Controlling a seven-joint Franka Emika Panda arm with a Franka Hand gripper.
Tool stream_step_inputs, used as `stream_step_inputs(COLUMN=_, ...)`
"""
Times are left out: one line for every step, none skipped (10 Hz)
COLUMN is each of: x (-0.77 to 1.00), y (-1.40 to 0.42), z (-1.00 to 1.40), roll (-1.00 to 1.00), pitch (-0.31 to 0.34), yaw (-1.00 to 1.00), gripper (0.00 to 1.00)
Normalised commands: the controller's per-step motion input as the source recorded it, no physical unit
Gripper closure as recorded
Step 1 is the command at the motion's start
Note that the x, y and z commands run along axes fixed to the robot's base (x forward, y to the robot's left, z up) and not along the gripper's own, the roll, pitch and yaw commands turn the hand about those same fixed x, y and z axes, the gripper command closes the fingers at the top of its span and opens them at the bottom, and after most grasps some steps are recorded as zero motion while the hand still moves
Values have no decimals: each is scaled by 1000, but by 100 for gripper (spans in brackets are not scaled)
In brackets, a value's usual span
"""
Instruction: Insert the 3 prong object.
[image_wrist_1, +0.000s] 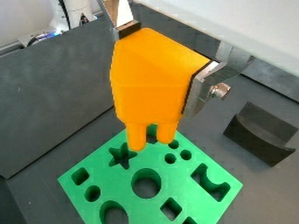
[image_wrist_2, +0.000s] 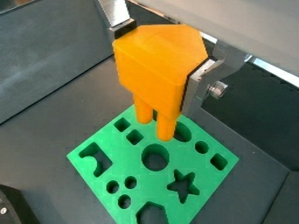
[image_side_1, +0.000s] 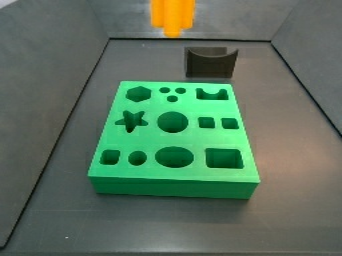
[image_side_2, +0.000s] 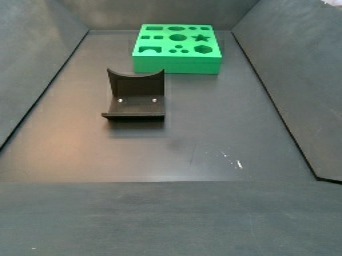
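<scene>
My gripper (image_wrist_1: 163, 61) is shut on the 3 prong object (image_wrist_1: 152, 79), a bright orange block with round prongs pointing down. It also shows in a wrist view (image_wrist_2: 158, 74), held between silver fingers (image_wrist_2: 198, 83). The prongs hang above the green board (image_wrist_1: 184, 185), apart from it, near the star cut-out and a cluster of small round holes (image_side_1: 171, 93). In a side view only the orange block's lower end (image_side_1: 173, 14) shows, high above the board's (image_side_1: 174, 185) far edge. The gripper is out of view in the side view that shows the board (image_side_2: 178, 66) at the back.
The dark fixture with a curved notch (image_side_2: 134, 95) stands on the black floor apart from the board; it also shows in a side view (image_side_1: 210, 62) behind the board and in a wrist view (image_wrist_1: 263, 131). Dark walls enclose the floor.
</scene>
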Motion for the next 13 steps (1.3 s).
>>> stream_step_inputs(x=-69, y=497, z=-854, roll=-124, pitch=-86, yaw=-97, gripper=100)
stream_step_inputs(x=-103, y=597, z=-974, roll=-61, pitch=-43, yaw=-63, gripper=100)
stream_step_inputs(x=0, y=546, z=-809, roll=-170, pitch=-17, yaw=-26, gripper=100)
stream_step_inputs(x=0, y=503, z=-734, roll=-211, pitch=-27, yaw=-69, gripper=100)
stream_step_inputs(x=0, y=423, z=-857, roll=-141, pitch=-63, yaw=-17, gripper=100)
stream_step_inputs(x=-94, y=400, z=-877, roll=-90, pitch=-106, yaw=0, gripper=100)
stream_step_inputs(x=114, y=277, z=-757, roll=-46, pitch=0, yaw=0, gripper=100)
stream_step_inputs(x=77, y=209, z=-620, roll=0, pitch=0, yaw=0, gripper=100)
stream_step_inputs(x=86, y=123, z=-549, roll=0, pitch=0, yaw=0, gripper=100)
stream_step_inputs(x=0, y=111, z=-434, roll=21, pitch=0, yaw=0, gripper=100)
stream_step_inputs(x=0, y=46, z=-317, roll=49, pitch=0, yaw=0, gripper=100)
stream_step_inputs(x=0, y=46, z=-346, roll=116, pitch=0, yaw=0, gripper=100)
stream_step_inputs(x=0, y=34, z=-420, roll=157, pitch=0, yaw=43, gripper=100)
